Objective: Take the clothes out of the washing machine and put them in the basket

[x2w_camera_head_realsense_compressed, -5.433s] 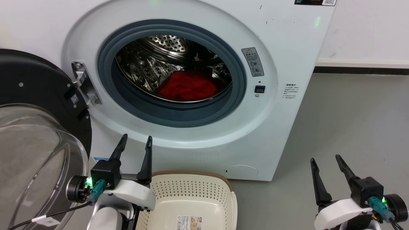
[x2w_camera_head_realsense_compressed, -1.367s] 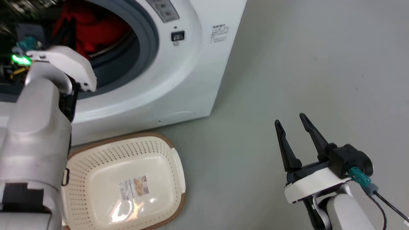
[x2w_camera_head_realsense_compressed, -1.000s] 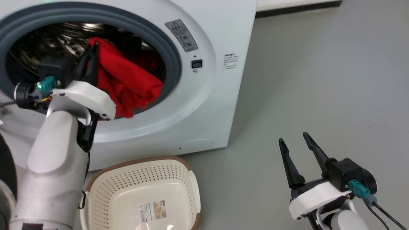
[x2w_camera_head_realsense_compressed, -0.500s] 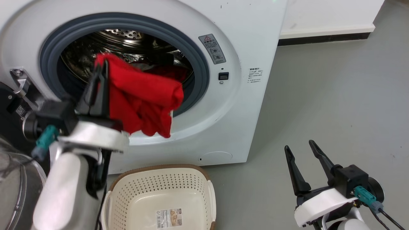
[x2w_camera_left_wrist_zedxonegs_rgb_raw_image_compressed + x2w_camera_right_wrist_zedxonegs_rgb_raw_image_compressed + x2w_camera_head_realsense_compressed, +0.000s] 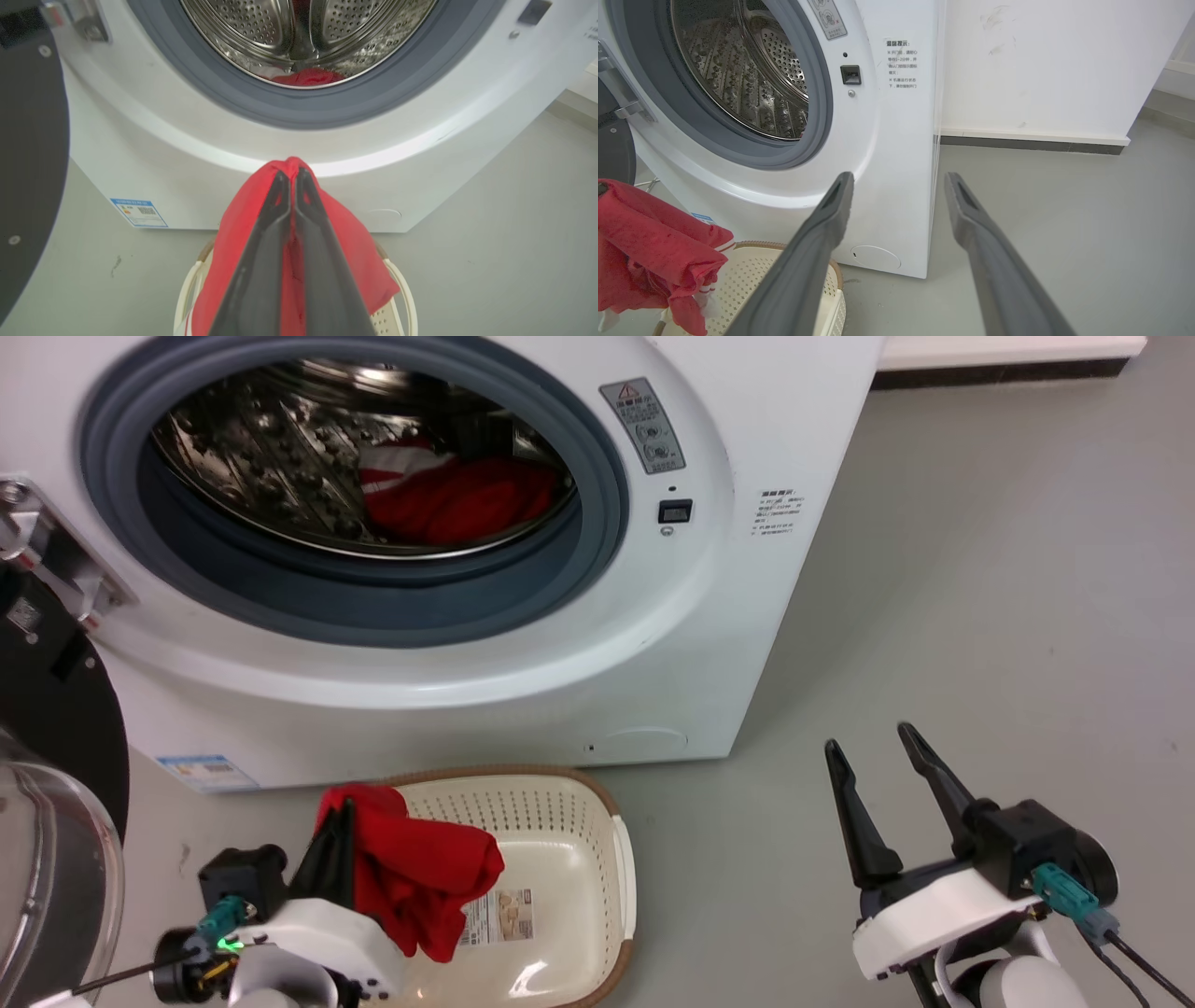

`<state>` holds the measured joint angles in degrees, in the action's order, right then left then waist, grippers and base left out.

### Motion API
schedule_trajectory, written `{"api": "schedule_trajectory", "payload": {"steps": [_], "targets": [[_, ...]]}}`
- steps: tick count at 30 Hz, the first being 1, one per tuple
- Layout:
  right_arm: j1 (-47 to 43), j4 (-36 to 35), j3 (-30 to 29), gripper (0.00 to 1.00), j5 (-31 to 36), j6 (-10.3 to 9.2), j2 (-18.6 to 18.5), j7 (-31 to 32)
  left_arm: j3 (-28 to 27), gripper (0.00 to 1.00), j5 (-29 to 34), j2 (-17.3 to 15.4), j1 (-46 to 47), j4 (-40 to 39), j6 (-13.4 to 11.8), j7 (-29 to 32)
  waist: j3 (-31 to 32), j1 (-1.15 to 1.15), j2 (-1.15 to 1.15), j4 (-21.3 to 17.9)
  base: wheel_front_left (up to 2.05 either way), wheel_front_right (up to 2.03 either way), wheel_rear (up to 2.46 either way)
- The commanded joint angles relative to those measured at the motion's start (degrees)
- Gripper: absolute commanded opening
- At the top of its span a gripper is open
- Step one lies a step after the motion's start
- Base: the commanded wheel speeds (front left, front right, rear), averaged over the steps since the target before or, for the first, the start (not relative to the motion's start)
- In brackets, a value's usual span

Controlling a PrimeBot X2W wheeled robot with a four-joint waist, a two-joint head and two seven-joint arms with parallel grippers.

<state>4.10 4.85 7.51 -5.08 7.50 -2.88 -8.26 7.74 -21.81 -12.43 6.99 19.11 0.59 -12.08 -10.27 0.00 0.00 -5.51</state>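
Observation:
The white washing machine [image 5: 728, 616] stands with its porthole uncovered. Red clothes [image 5: 457, 504] with white trim lie at the bottom of the steel drum, and they also show in the left wrist view [image 5: 308, 77]. My left gripper [image 5: 338, 814] is shut on one red garment [image 5: 425, 877], which hangs over the left half of the cream basket [image 5: 624, 877] on the floor before the machine. In the left wrist view the fingers [image 5: 261, 252] pinch the garment [image 5: 359, 252] at its top fold. My right gripper [image 5: 866, 739] hovers open over the floor to the right, holding nothing.
The machine's black-framed glass door [image 5: 47, 775] is swung out at the far left, close to my left arm. Grey floor [image 5: 980, 569] stretches to the right of the machine, up to a white wall [image 5: 1041, 70] with a dark skirting strip.
My left gripper has drawn the red garment out of the porthole and lowered it over the basket. The head camera has tilted down. The right gripper stays open in place.

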Motion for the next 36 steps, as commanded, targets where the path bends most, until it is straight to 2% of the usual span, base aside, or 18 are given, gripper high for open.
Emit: {"api": "schedule_trajectory", "payload": {"steps": [1,2,5,6,13,19,25,26,27,28,29,36], "targets": [[1.2,-0.4,0.3,1.0,-0.3,-0.03,0.0,-0.2,0.4,0.0,0.0,0.2,1.2,1.3,0.5,-0.5,-2.2,0.0,0.0,0.0,0.0,0.0,0.0],[2.1,-0.4,0.8,1.0,-0.5,-0.03,0.0,-0.4,0.4,0.0,-0.1,0.9,3.4,5.9,1.1,-1.4,-4.4,0.0,0.0,-0.2,0.0,0.0,0.0],[3.6,-0.4,1.5,1.0,-0.7,-0.03,0.0,-0.8,1.3,0.0,0.3,1.7,6.6,13.1,2.0,-2.1,-7.7,0.0,0.0,-0.9,0.0,0.0,0.0],[5.2,-0.4,2.1,1.0,-1.1,-0.03,0.0,-1.4,1.9,0.0,1.0,1.8,11.4,20.0,2.8,-2.5,-11.6,0.0,0.0,-2.0,0.0,0.0,0.0],[8.7,0.8,4.0,1.0,-2.0,-0.03,0.0,-3.1,3.4,0.0,2.4,1.5,22.1,35.7,3.9,-2.7,-20.8,0.0,0.0,-4.9,0.0,0.0,0.0],[11.0,2.5,5.7,1.0,-3.1,-0.03,0.0,-4.6,3.5,0.0,2.3,0.6,28.1,46.6,3.2,-2.4,-26.2,0.0,0.0,-7.4,0.0,0.0,0.0],[12.7,4.4,6.8,1.0,-4.1,-0.03,0.0,-5.7,3.3,0.0,1.4,0.8,30.2,52.2,2.7,-1.8,-27.6,0.0,0.0,-8.7,0.0,0.0,0.0],[12.8,4.8,6.8,1.0,-4.2,-0.03,0.0,-5.8,3.3,0.11,1.3,0.9,30.1,52.5,2.7,-1.9,-27.3,0.0,0.0,-8.8,0.0,0.0,0.0],[12.8,5.2,6.6,1.0,-4.2,-0.03,0.0,-6.0,3.4,0.47,1.1,1.0,29.9,52.9,2.8,-1.9,-26.9,0.0,0.0,-8.7,0.0,0.0,0.0],[12.7,5.6,6.4,1.0,-4.3,-0.03,0.0,-6.1,3.4,0.92,1.0,1.1,29.5,53.1,3.0,-2.0,-26.2,0.0,0.0,-8.5,0.0,0.0,0.0],[12.5,6.1,6.2,1.0,-4.2,-0.03,0.0,-6.2,3.4,1.0,0.9,1.3,28.9,53.3,3.1,-2.2,-25.3,0.0,0.0,-8.2,0.0,0.0,0.0],[10.2,8.5,4.7,1.0,-1.9,-0.03,0.0,-6.3,3.0,1.0,-0.3,3.6,24.9,53.0,4.5,-3.1,-15.9,0.0,0.0,-5.5,0.0,0.0,0.0]]}}
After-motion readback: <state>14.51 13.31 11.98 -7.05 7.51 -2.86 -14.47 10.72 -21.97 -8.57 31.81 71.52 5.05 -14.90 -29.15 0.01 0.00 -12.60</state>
